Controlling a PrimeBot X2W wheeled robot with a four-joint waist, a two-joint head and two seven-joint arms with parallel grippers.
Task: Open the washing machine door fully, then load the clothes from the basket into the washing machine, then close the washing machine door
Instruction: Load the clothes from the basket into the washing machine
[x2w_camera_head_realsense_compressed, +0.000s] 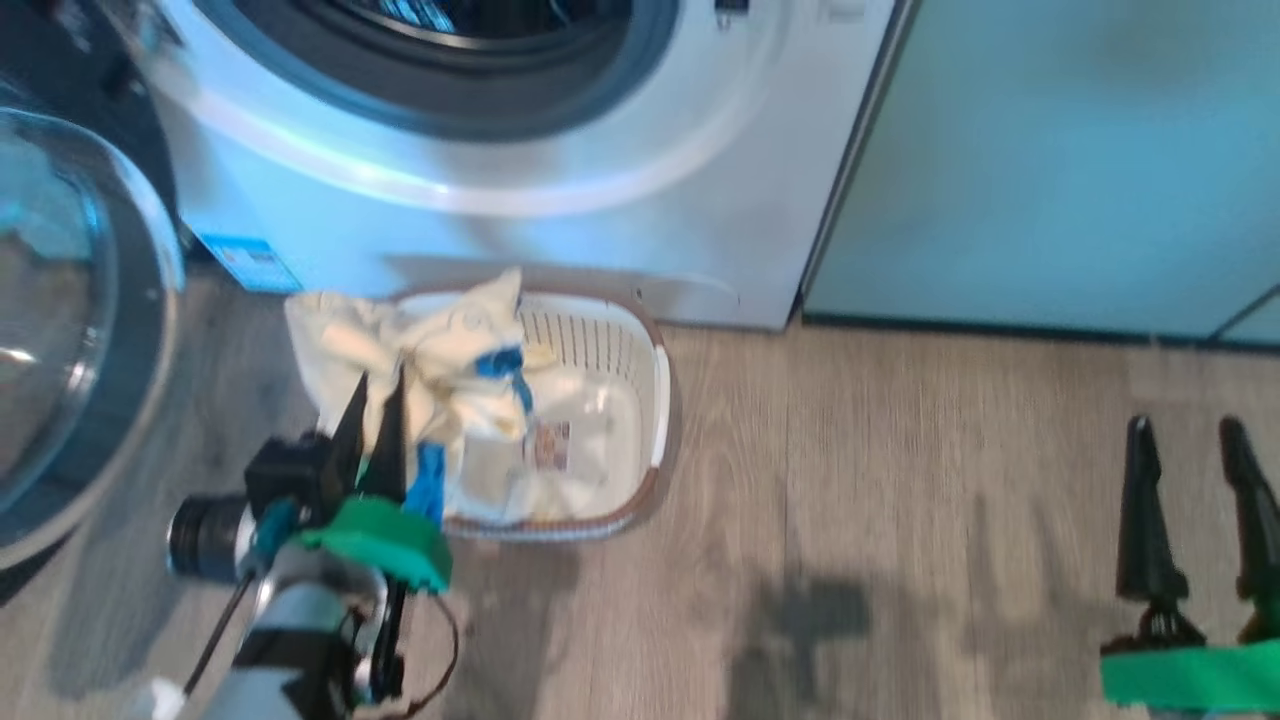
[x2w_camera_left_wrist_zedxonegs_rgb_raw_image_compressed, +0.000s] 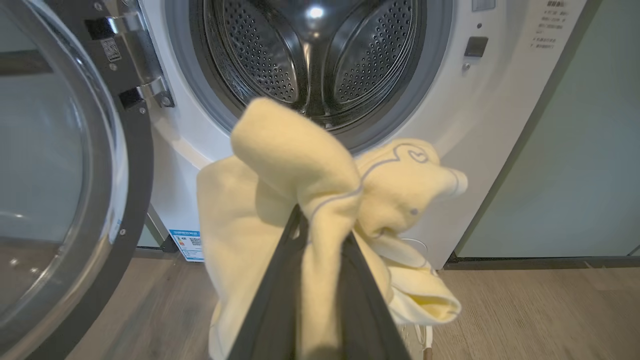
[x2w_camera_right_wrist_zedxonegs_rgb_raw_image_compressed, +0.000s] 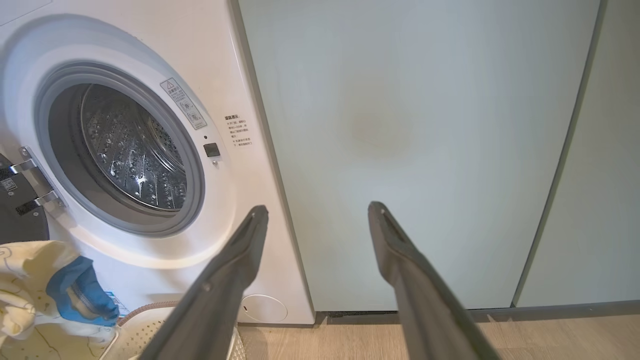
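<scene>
Wooden floor (x2w_camera_head_realsense_compressed: 900, 450); washing machine (x2w_camera_left_wrist_zedxonegs_rgb_raw_image_compressed: 500, 125), blue sticker (x2w_camera_left_wrist_zedxonegs_rgb_raw_image_compressed: 187, 245)

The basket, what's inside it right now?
Pale yellow clothes with blue trim, bunched at the left of the basket and pinched between the fingers of the left gripper. A label sticker shows on its bottom. The clothes cover whatever lies beneath them.

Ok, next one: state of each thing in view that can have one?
washing machine door: swung wide open.
washing machine: drum exposed, no laundry visible inside.
clothes: pinched and lifted above the basket.
basket: upright on floor, some cloth inside.
left gripper: shut on clothes.
right gripper: open, empty.
</scene>
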